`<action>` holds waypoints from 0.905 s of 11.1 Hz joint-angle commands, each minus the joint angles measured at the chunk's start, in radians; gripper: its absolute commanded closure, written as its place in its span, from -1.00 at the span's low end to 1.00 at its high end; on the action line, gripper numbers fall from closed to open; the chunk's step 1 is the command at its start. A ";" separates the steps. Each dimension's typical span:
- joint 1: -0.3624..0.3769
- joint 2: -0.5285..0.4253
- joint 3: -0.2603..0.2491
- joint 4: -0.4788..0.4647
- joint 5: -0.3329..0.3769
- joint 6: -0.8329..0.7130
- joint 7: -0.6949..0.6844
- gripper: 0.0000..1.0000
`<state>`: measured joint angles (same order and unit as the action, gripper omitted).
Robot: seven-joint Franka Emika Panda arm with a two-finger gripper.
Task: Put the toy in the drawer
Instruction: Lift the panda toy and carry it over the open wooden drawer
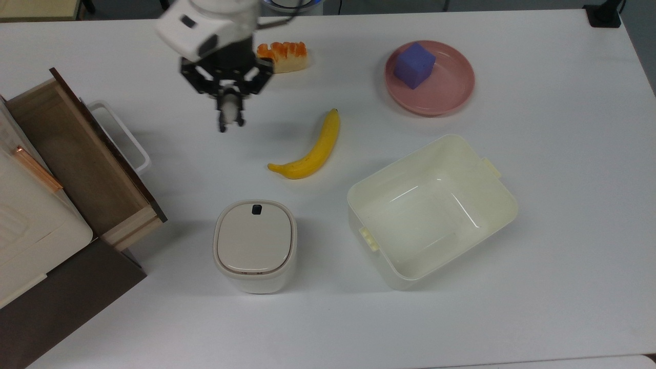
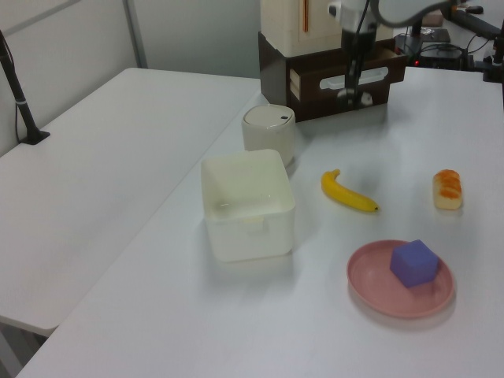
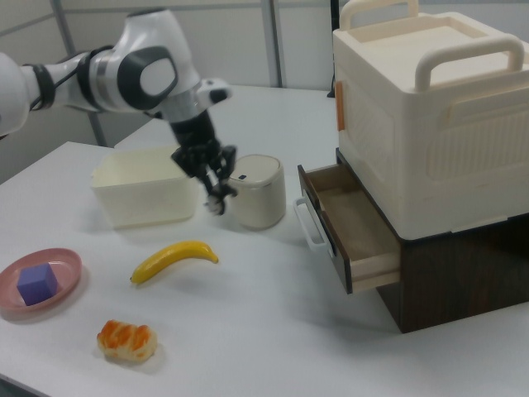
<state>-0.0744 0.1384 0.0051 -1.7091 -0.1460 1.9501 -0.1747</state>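
The gripper (image 1: 229,117) is seen closed on the toy (image 1: 230,110), a small black-and-white figurine pinched between the two dark fingers with almost no gap left beyond its own width. In the right view the gripper (image 3: 216,198) is held clear above the white table (image 1: 538,246), with the toy (image 3: 218,198) at the fingertips and nothing beneath touching it. In the top view the toy's long axis is laid along the fingers, running from far to near; which end is the head cannot be told. In the left view the gripper (image 2: 352,93) is seen far back, in front of the dark cabinet, and the toy itself is too small there to make out. In the top view the toy is placed between the banana (image 1: 310,148) on the top view's right and the drawer (image 1: 77,154) on the top view's left, apart from both. The drawer is pulled open, its light-wood inside bare, its white loop handle (image 1: 123,136) turned toward the arm. A lidded white bin (image 1: 254,244) and a cream tub (image 1: 430,210) are set nearer in the top view, and a purple cube (image 1: 414,65) is carried on a pink plate (image 1: 451,89) at the top view's far right. An orange-topped pastry (image 1: 284,55) is laid just beyond the gripper's body.
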 commanded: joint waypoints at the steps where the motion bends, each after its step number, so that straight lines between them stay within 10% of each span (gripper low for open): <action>1: -0.080 0.091 -0.004 0.172 -0.033 -0.030 -0.259 0.99; 10: -0.212 0.187 -0.051 0.246 -0.066 0.168 -0.565 0.81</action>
<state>-0.2936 0.2989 -0.0189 -1.4821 -0.1985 2.0684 -0.6965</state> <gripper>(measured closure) 0.670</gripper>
